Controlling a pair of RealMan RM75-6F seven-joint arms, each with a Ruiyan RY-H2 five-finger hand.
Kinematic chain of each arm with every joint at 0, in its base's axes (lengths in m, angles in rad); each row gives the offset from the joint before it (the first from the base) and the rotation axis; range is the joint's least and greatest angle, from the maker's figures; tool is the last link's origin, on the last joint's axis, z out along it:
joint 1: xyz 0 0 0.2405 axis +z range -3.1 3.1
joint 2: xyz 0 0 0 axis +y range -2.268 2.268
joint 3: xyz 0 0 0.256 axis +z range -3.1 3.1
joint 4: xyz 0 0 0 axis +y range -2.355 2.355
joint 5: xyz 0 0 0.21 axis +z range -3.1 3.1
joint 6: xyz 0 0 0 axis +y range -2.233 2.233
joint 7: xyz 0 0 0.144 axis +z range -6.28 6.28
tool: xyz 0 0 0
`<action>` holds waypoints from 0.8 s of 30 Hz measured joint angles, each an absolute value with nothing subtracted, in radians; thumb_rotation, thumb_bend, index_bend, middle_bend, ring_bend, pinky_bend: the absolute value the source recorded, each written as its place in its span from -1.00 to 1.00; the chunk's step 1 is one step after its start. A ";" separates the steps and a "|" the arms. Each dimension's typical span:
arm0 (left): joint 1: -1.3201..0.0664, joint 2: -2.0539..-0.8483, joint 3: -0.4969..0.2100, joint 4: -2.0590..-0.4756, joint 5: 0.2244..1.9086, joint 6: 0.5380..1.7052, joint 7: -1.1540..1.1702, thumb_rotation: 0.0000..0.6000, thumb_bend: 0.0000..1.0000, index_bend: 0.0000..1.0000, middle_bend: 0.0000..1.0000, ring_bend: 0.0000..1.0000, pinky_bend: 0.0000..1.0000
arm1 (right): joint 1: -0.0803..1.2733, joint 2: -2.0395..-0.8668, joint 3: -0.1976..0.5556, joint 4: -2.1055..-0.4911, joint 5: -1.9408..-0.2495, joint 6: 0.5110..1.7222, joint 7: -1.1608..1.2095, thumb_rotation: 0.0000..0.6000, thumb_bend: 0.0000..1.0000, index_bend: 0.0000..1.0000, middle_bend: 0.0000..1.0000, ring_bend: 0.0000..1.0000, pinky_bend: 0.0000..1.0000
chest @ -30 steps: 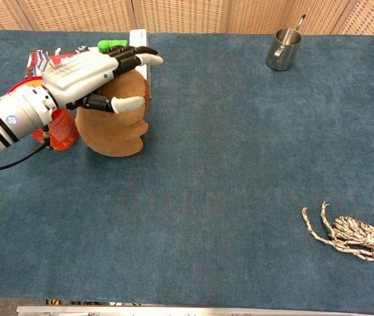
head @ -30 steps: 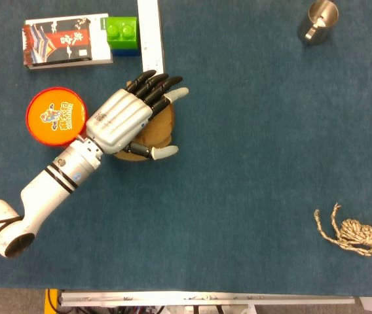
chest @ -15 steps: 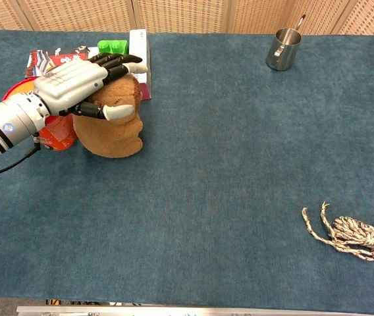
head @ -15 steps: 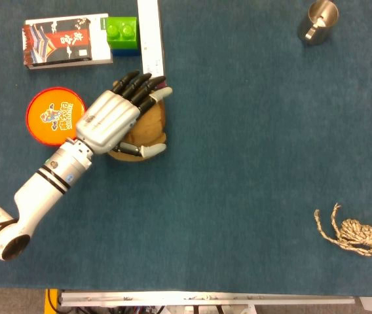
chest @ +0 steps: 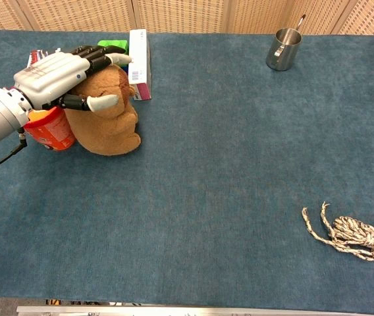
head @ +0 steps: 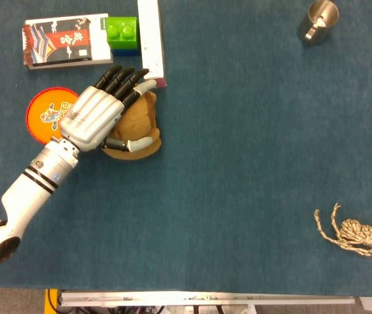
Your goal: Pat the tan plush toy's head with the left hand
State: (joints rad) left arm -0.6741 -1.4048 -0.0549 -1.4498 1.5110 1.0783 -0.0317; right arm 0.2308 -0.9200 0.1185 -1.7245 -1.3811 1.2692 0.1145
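The tan plush toy [head: 145,128] [chest: 112,123] sits at the far left of the blue table. My left hand [head: 96,118] [chest: 57,73] lies palm down on top of its head, fingers stretched out and slightly apart, thumb lying across the toy's head. It holds nothing. The hand covers only part of the toy's head in the head view. My right hand shows in neither view.
An orange round tub [head: 44,118] [chest: 49,132] stands just left of the toy. Behind it lie a snack packet [head: 58,40], a green brick [head: 122,29] and a white box [head: 150,36]. A metal cup [head: 318,21] is far right, a rope bundle [head: 359,235] near right.
My left hand has slid left and back across the toy's head. The toy has shifted and leaned left with it, showing more of its body in the chest view.
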 measured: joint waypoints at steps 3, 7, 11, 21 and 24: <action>-0.673 -1.400 -0.056 -1.458 1.514 1.081 -0.031 -0.72 -0.78 -0.85 -0.91 -0.95 -1.00 | 0.229 -0.920 0.118 -1.724 -1.382 1.271 0.116 1.00 -0.72 -0.27 -0.11 -0.40 -0.49; -0.673 -1.398 -0.057 -1.466 1.514 1.078 -0.030 -0.72 -0.78 -0.85 -0.91 -0.95 -1.00 | 0.226 -0.920 0.116 -1.722 -1.382 1.274 0.120 1.00 -0.72 -0.27 -0.11 -0.40 -0.49; -0.671 -1.392 -0.058 -1.476 1.515 1.079 -0.033 -0.73 -0.78 -0.85 -0.91 -0.95 -1.00 | 0.224 -0.920 0.116 -1.721 -1.383 1.276 0.122 1.00 -0.72 -0.27 -0.12 -0.39 -0.49; -0.657 -1.359 -0.060 -1.504 1.518 1.099 -0.040 -0.72 -0.78 -0.85 -0.91 -0.95 -1.00 | 0.224 -0.921 0.117 -1.713 -1.383 1.274 0.129 1.00 -0.72 -0.27 -0.11 -0.39 -0.49; -0.644 -1.344 -0.062 -1.514 1.513 1.115 -0.039 -0.72 -0.78 -0.85 -0.91 -0.95 -1.00 | 0.226 -0.922 0.118 -1.710 -1.382 1.271 0.132 1.00 -0.72 -0.27 -0.11 -0.39 -0.49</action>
State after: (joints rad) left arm -0.6444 -1.3440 -0.0620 -1.5137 1.5130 1.1146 -0.0386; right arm 0.2261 -0.9219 0.1183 -1.7097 -1.3817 1.2707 0.1317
